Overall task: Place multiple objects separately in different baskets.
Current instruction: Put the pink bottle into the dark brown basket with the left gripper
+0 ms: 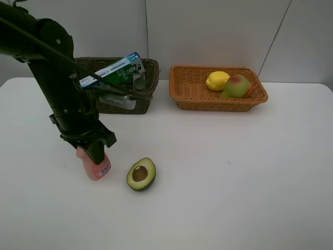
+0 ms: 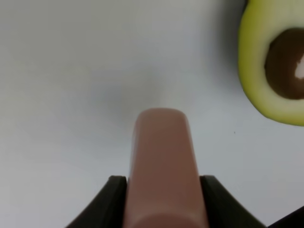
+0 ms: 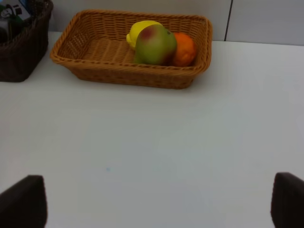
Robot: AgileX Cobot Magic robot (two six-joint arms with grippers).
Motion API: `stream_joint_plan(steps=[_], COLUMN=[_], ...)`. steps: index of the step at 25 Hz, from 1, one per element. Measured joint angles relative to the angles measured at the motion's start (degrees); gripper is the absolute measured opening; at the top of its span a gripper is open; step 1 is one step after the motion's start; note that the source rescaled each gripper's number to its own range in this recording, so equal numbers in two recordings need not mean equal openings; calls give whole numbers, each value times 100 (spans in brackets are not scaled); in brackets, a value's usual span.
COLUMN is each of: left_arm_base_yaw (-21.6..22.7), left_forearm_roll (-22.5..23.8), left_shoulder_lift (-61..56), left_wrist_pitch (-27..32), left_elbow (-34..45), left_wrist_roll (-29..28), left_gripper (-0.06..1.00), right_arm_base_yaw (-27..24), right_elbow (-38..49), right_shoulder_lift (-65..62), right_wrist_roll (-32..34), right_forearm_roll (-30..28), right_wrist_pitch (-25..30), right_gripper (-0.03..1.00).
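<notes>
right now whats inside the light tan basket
The light tan basket holds three fruits bunched at one end: a lemon, a green-red pear and an orange. The pear covers part of the lemon and orange; anything beneath them is hidden.

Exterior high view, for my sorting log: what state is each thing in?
Pink pump bottle: above the table, gripped by left gripper.
Halved avocado: loose on table, cut side up.
Blue-green toothpaste box: tilted in dark wicker basket.
Yellow lemon, green-red pear: in tan wicker basket.
Right gripper: open.
</notes>
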Motion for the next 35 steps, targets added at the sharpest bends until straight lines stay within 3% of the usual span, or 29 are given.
stream_joint_plan(steps=[8, 17, 24, 35], left_arm_base_yaw=[0, 0, 0, 0], left_forearm_roll=[587, 1634, 2307, 2863], left_shoulder_lift=[0, 6, 6, 358], left_wrist_pitch=[868, 984, 191, -871], left_elbow=[-1431, -2732, -2922, -2940], left_wrist_roll=[-116, 178, 610, 1489], left_gripper=[44, 44, 44, 44], right_arm_base_yaw=[0, 0, 0, 0], right_elbow=[0, 0, 0, 0], right_shoulder_lift=[0, 0, 0, 0], right_wrist_roll=[0, 0, 0, 0], right_forearm_roll=[0, 0, 0, 0], right_wrist_pitch=[0, 0, 0, 0], right_gripper=[100, 100, 100, 100])
